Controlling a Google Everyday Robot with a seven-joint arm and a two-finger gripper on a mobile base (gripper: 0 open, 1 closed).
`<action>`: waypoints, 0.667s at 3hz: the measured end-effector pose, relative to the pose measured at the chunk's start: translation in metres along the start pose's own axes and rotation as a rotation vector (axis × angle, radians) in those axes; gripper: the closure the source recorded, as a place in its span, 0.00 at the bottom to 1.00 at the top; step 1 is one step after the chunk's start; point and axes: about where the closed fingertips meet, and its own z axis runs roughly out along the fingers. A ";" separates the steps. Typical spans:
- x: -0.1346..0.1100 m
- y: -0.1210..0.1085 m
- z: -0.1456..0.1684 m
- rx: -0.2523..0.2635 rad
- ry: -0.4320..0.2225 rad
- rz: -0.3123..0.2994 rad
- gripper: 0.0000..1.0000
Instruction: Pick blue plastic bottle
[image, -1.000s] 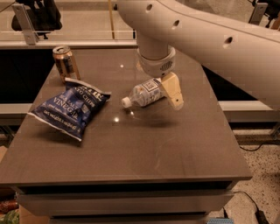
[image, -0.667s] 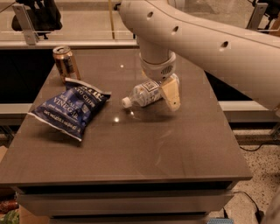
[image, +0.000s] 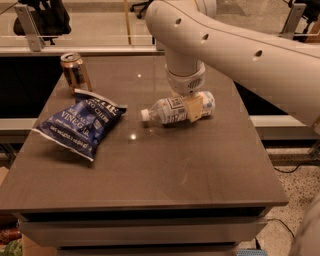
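Note:
The blue plastic bottle (image: 170, 110) lies on its side in the middle of the brown table (image: 150, 170). It is clear, with a white cap pointing left and a pale label with a dark square mark. My gripper (image: 192, 106) hangs from the white arm (image: 240, 45) and is down at the bottle's right half, covering part of it. The bottle rests on the table top.
A blue chip bag (image: 80, 122) lies left of the bottle. A metal can (image: 75, 72) stands at the table's back left corner. A glass rail runs behind the table, and the floor shows at the right.
My gripper has moved slightly right and lower, from beside the bottle's base to over its right half. The bottle has turned, its base swinging to the front; the bag and can have stayed in place.

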 end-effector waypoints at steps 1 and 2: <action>0.008 -0.001 -0.006 0.016 -0.011 0.037 0.87; 0.015 -0.005 -0.019 0.036 -0.016 0.081 1.00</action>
